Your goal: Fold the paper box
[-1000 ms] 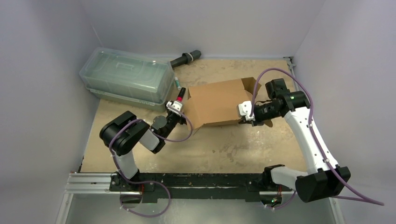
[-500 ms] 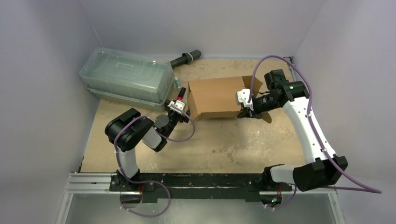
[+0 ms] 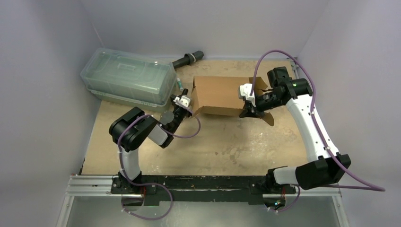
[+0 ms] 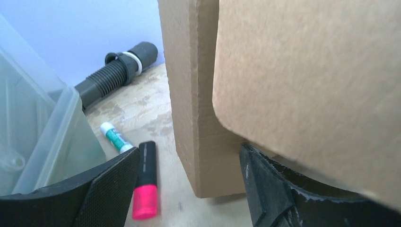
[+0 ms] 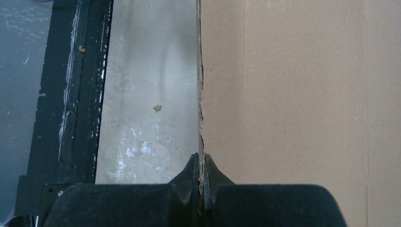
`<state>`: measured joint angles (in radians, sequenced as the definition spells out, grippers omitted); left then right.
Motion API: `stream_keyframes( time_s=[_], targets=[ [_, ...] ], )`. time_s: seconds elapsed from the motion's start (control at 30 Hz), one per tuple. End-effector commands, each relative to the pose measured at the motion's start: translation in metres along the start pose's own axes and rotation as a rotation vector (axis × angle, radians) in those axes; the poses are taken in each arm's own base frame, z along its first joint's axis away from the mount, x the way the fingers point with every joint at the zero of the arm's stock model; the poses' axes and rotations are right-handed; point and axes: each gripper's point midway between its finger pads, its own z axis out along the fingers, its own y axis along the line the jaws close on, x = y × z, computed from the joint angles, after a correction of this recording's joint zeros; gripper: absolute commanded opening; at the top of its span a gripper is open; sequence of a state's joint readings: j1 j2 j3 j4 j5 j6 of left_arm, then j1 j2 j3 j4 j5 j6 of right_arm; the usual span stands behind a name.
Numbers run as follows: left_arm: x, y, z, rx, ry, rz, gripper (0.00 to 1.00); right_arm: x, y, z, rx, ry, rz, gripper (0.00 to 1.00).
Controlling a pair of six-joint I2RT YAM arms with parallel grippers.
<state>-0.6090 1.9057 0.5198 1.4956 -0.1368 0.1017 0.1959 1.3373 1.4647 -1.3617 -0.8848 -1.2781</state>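
The brown cardboard paper box (image 3: 218, 95) stands half-formed at the middle back of the table, tilted on its edge. My right gripper (image 3: 248, 109) is shut on the thin edge of a cardboard panel (image 5: 293, 85) at the box's right side; the edge runs up between its fingers (image 5: 202, 170). My left gripper (image 3: 185, 105) is open at the box's left corner. In the left wrist view a box corner (image 4: 198, 118) stands between the fingers and a rounded flap (image 4: 312, 75) lies over the right finger (image 4: 265, 189).
A clear greenish lidded container (image 3: 127, 78) stands at the back left. A pink-and-black marker (image 4: 144, 182) and a green glue stick (image 4: 115, 136) lie next to it. A black ribbed tube (image 3: 188, 59) lies by the back wall. The black rail (image 3: 198, 182) runs along the near edge.
The right gripper has carried the box's right side backward and up; the box has swung toward the back wall. The left gripper followed its left corner backward.
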Motion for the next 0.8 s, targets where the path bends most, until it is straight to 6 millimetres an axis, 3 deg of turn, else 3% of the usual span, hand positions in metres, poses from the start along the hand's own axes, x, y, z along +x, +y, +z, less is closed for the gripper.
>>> stream_keyframes(
  time_s=[0.0, 0.13, 0.53, 0.7, 0.77],
  targets=[
    [-0.068, 0.013, 0.019, -0.072, -0.265, -0.031, 0.73, -0.018, 0.006, -0.002, -0.021, -0.06, 0.044, 0.0],
    [-0.068, 0.014, 0.024, -0.078, -0.28, -0.039, 0.69, -0.019, 0.005, -0.003, -0.02, -0.064, 0.051, 0.0],
    [-0.079, 0.005, 0.038, -0.032, -0.344, 0.051, 0.7, -0.031, -0.001, -0.004, -0.024, -0.094, 0.1, 0.0],
    [-0.091, 0.006, 0.048, -0.04, -0.382, 0.057, 0.45, -0.033, -0.004, -0.002, -0.032, -0.106, 0.119, 0.0],
    [-0.091, 0.008, 0.05, -0.047, -0.385, 0.052, 0.31, -0.034, -0.003, -0.002, -0.034, -0.111, 0.122, 0.0]
  ],
)
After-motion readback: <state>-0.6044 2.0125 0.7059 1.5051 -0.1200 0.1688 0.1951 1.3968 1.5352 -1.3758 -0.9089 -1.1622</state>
